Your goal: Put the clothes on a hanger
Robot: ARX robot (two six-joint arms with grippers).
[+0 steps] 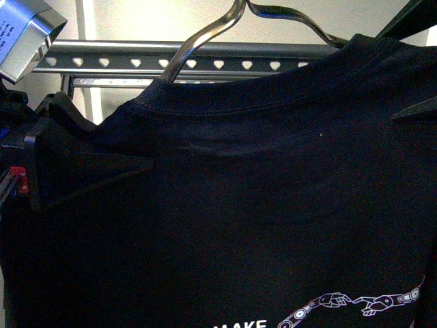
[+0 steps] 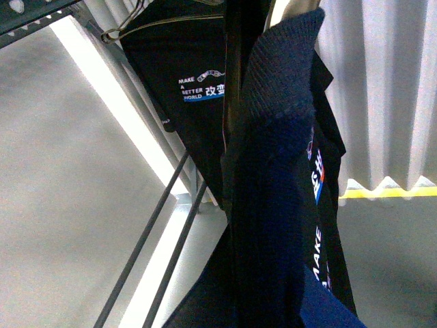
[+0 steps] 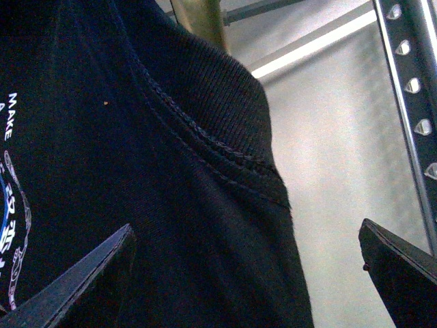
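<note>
Mostly showing black T-shirt point(image 1: 225, 205) on broad shiny hanger point(image 1: 205, 31), half hiding heart-holed rack rail point(image 1: 123, 48) behind. Holding right jaws wide apart at its collar point(image 3: 225, 89); cannot tell for left jaws. Elsewhere second printed shirt point(image 2: 191, 61), pleated white wall point(image 2: 382, 89)

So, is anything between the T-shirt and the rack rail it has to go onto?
Nothing visible does. The T-shirt sits on a broad shiny hanger whose neck rises in front of the rail. The hook's top is out of frame, so whether it has caught the rail cannot be told.
</note>
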